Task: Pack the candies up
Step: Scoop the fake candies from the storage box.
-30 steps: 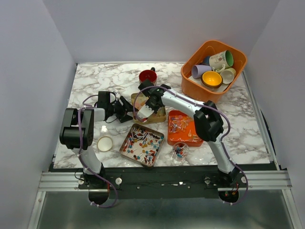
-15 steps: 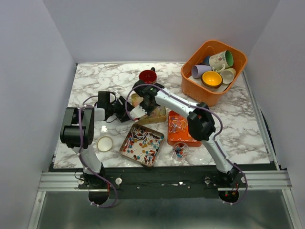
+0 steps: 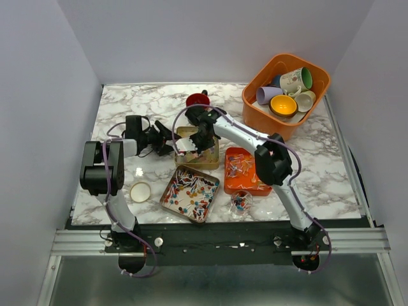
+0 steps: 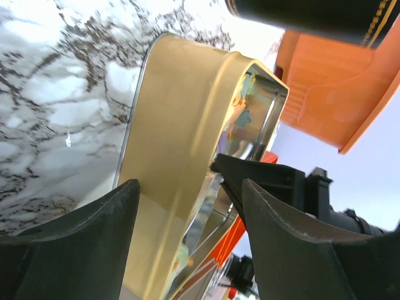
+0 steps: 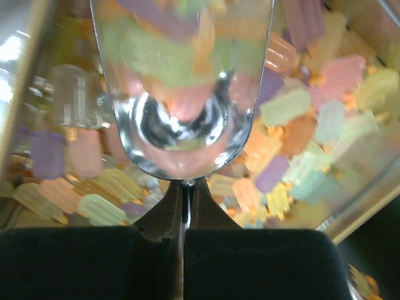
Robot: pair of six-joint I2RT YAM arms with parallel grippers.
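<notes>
Top view barely shows the right jaws over the gold tin (image 3: 210, 160); right wrist view shows them clamped on a metal scoop (image 5: 181, 94), blurry pastel candies (image 5: 300, 119) beneath in the tin. Left wrist view: left jaws spread wide, straddling the tin's wall, contact unclear.

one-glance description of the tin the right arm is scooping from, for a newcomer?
On the marble table, find the red mug at the far middle; the gold tin lies just nearer than it. Unlike the square tin of red, blue and white candies and the orange tray beside it, it holds pastel candies, with a metal scoop in it.
</notes>
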